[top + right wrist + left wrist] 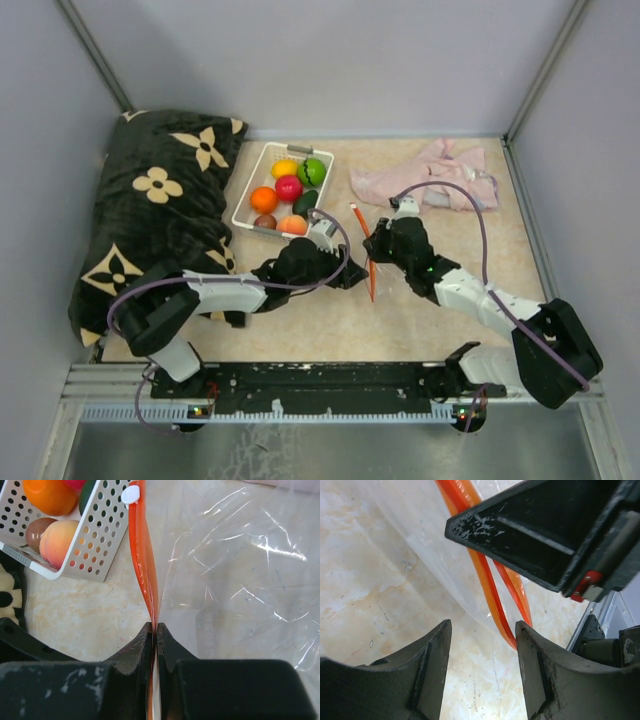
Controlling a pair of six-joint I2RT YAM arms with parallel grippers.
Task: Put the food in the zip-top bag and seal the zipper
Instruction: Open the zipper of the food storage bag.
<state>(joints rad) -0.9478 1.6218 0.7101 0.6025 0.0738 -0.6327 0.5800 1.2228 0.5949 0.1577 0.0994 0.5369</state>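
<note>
Near the middle of the pale marbled tabletop [450, 320], partly lifted off the surface: a small clear plastic zip-top bag [235, 580], mouth facing the left arm's side, thin red-orange zipper [145, 565] along that edge. At the strip's far end, a small white slider tab [131, 495], just beside the corner of a white slotted plastic basket [97, 530].

Partway along the zipper: right gripper [155, 630], black fingers pressed together, pinching the strip between them.

Just left of it: left gripper [484, 625], jaws spread wide, gripping nothing, pointed at the same strip, with the zipper's near end just beside one fingertip; contact impossible to tell.

Inside the basket, beyond the left gripper: the small plastic toy food [289, 187], namely orange [264, 199], yellow [284, 168], bright green [314, 171], red, dark green [305, 203], brown [265, 221] and peach [292, 225] pieces, packed close together.

Behind the bag, near the back wall: a crumpled pink cloth [425, 178]. Along the left side: a bulky dark blanket with cream flower shapes [160, 210], touching the basket's left edge.
</note>
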